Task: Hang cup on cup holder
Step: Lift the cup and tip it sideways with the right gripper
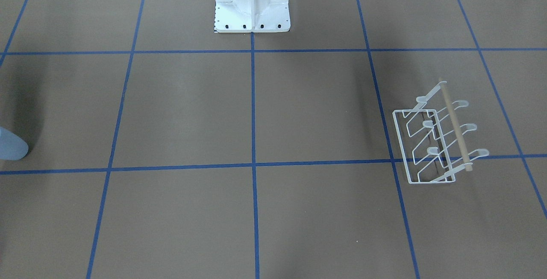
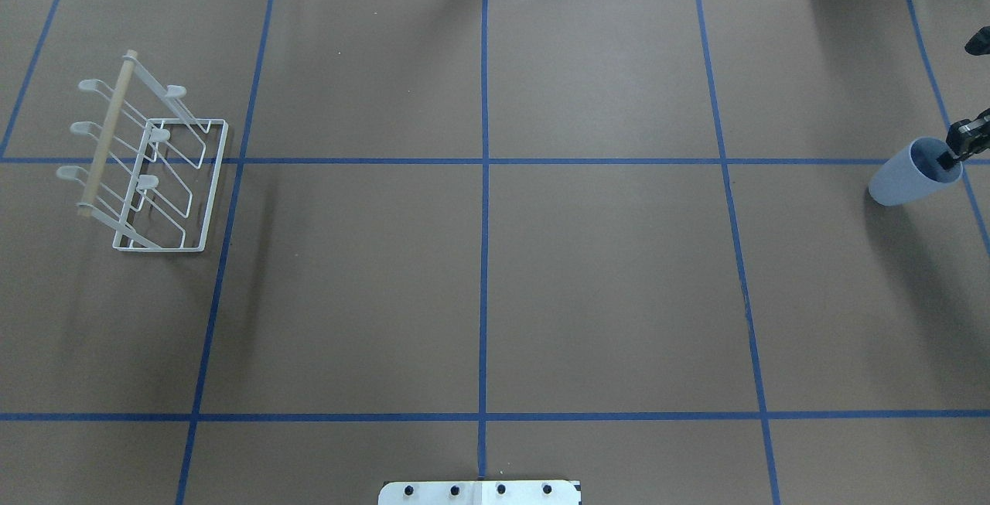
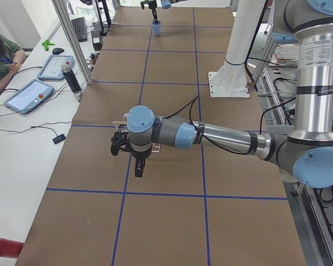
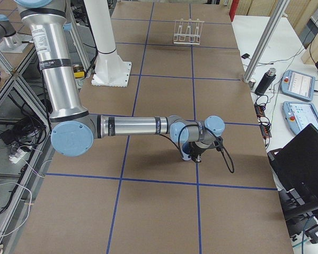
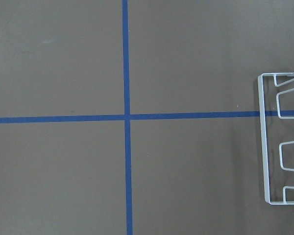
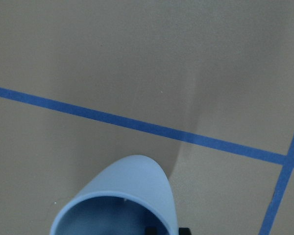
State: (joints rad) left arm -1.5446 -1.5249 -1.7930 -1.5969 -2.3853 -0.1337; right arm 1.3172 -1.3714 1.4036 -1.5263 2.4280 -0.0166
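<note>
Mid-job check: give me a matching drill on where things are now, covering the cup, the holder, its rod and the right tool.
Column one:
1. pale blue tapered cup
2. white wire cup holder
3. light wooden rod
4. right tool

Column two:
A. along the holder's top
B. far on the robot's left
C. at the cup's rim, one finger inside
D. far on the robot's right

Pairs: 1-D, 2-B, 3-A, 4-C

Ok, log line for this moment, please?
cup: upright, not hung | right end effector: one finger inside rim, grip unclear | holder: empty, robot's left
</note>
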